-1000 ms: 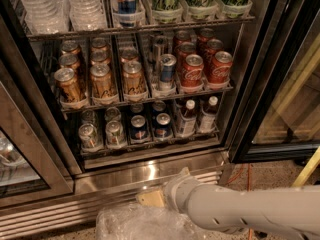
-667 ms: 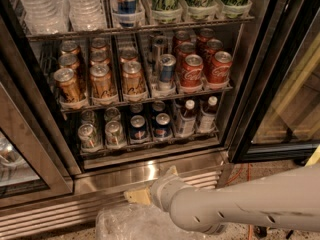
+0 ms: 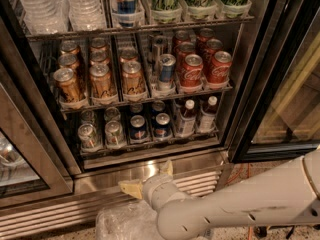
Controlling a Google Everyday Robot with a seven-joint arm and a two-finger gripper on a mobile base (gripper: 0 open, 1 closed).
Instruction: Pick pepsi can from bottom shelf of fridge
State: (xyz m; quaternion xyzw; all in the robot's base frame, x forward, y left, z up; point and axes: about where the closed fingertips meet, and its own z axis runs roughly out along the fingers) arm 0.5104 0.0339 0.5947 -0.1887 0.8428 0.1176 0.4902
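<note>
The cream two-finger gripper (image 3: 149, 180) sits low at the base grille of the steel-framed glass-door fridge (image 3: 95, 176), fingers spread and empty. The short dark-blue pepsi can (image 3: 138, 128) stands at the front of the dark wire bottom shelf (image 3: 150, 145). Risk: a rising approach may strike the front rail or nudge the silver-grey can (image 3: 114, 132) just left.

Bottom shelf (image 3: 150, 145) carries pepsi cans (image 3: 138, 128), silver cans (image 3: 88, 135), bottles (image 3: 186, 118); claw (image 3: 146, 176) below.
</note>
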